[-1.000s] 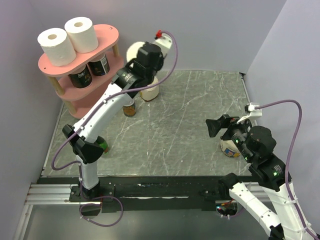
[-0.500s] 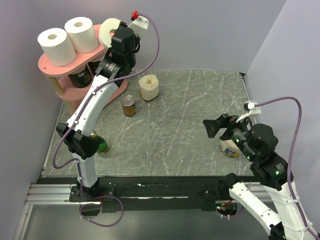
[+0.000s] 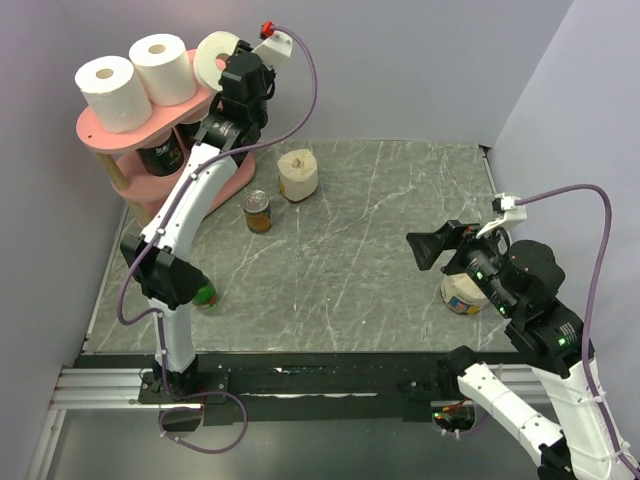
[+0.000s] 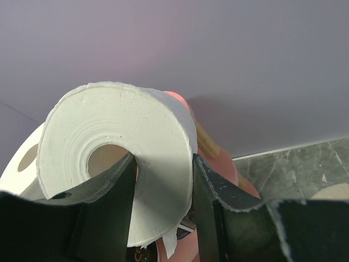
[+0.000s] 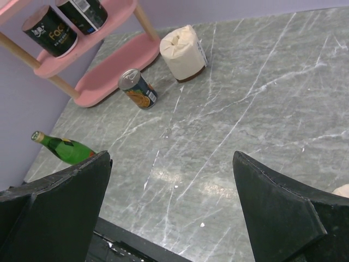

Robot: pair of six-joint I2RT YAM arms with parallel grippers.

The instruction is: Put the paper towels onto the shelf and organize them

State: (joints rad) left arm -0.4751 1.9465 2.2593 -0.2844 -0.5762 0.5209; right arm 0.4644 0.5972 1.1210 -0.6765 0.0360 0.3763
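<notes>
In the last second the left gripper (image 3: 228, 66) has carried a white paper towel roll (image 3: 212, 58) from over the grey marble tabletop (image 3: 380, 220) up to the right end of the pink three-tier shelf (image 3: 100, 137). It is now next to the two white rolls (image 3: 112, 92) on the top board. The jaws grip the roll with one finger in the core. The roll is tilted and, I judge, not yet set down. The right gripper (image 5: 170, 156) hovers with its jaws wide open. A cream roll (image 3: 298, 173) is left on the tabletop.

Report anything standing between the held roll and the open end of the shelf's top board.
Nothing visible does. The left pincer holds the roll right by the shelf's bare right end; the two placed rolls sit further left, out of its path.
</notes>
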